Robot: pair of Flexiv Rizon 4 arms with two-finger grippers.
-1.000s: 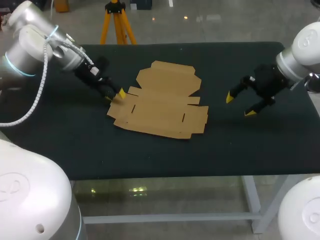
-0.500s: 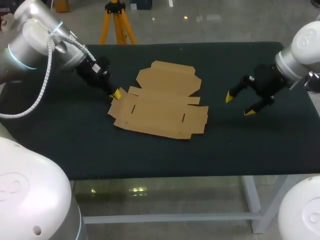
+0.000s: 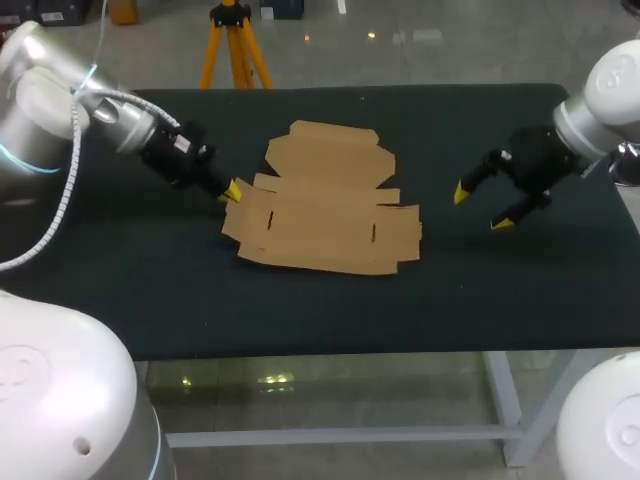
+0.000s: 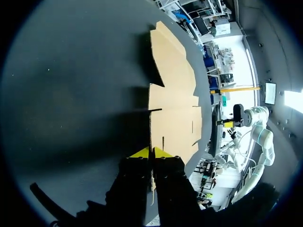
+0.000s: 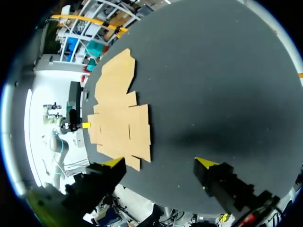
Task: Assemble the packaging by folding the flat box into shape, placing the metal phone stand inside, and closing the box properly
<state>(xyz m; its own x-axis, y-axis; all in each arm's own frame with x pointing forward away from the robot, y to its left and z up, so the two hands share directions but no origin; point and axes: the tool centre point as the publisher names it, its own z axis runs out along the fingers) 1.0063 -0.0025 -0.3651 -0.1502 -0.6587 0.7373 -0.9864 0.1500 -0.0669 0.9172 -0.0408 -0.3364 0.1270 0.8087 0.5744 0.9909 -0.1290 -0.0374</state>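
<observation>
Pinching the flat cardboard box (image 3: 325, 215) at its edge flap, left claw (image 3: 232, 190) holds likely light, bendable board; right claw (image 3: 480, 208) gapes, well apart.

The flat box (image 3: 325, 205) lies on the middle of the tabletop (image 3: 300, 310). The left end effector (image 3: 231, 190) is at the flat box's left edge, a flap pinched between its fingers. The right end effector (image 3: 480, 208) hangs with fingers spread to the right of the flat box, apart from it
</observation>
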